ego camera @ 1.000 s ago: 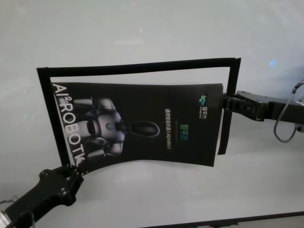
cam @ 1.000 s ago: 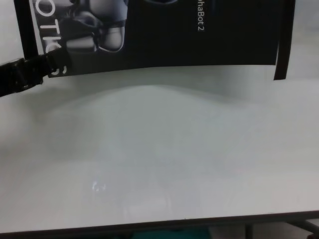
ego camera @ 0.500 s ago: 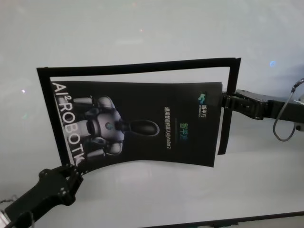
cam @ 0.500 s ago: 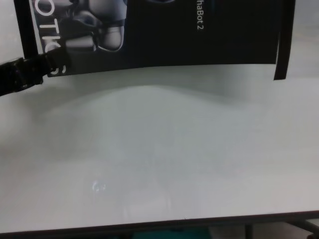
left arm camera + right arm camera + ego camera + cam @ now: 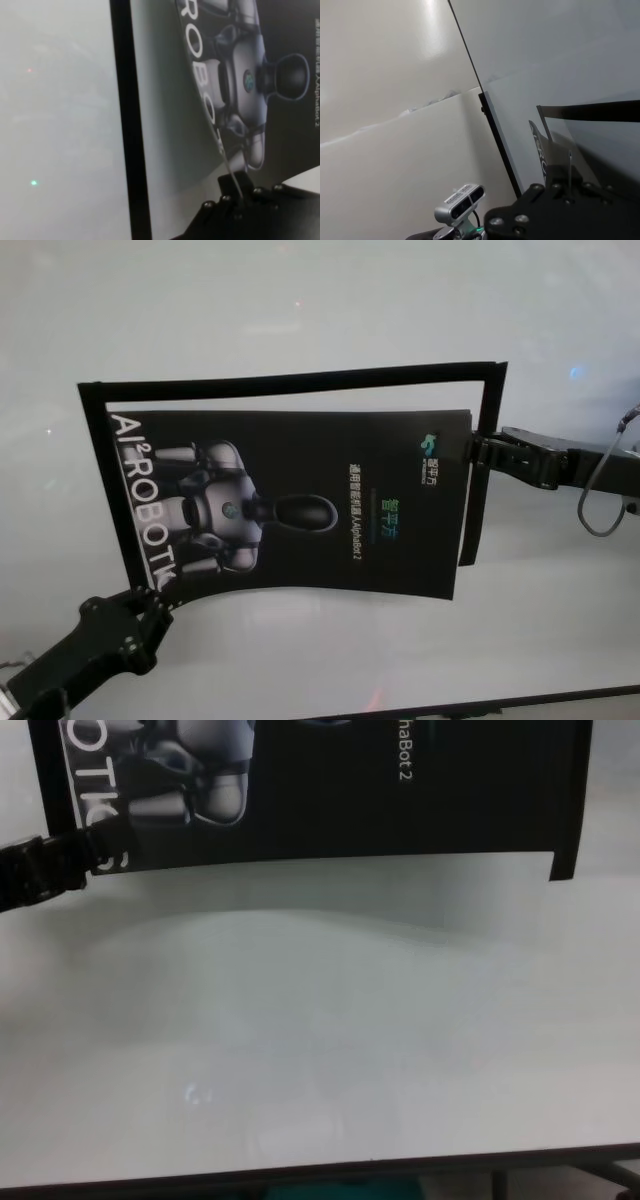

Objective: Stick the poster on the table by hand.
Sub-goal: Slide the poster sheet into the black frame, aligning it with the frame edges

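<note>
The poster (image 5: 300, 505), a black glossy sheet with a grey-white robot picture and white lettering, hangs slightly bowed just above the white table (image 5: 300, 300). My left gripper (image 5: 152, 592) is shut on its near left corner. My right gripper (image 5: 474, 452) is shut on its right edge. The chest view shows the poster's near edge (image 5: 350, 810) and my left gripper (image 5: 92, 860). In the left wrist view, my left gripper (image 5: 235, 192) pinches the poster (image 5: 280, 125). In the right wrist view, my right gripper (image 5: 569, 181) holds the sheet edge-on.
Narrow black tape strips (image 5: 290, 380) frame the poster along its far, left and right sides; one shows in the left wrist view (image 5: 127, 125). The table's dark front edge (image 5: 500, 705) runs close by me. Bare tabletop (image 5: 320, 1040) lies between poster and edge.
The poster's near edge has straightened a little, and its shadow on the table has shifted slightly. Both grippers keep their hold and have barely shifted.
</note>
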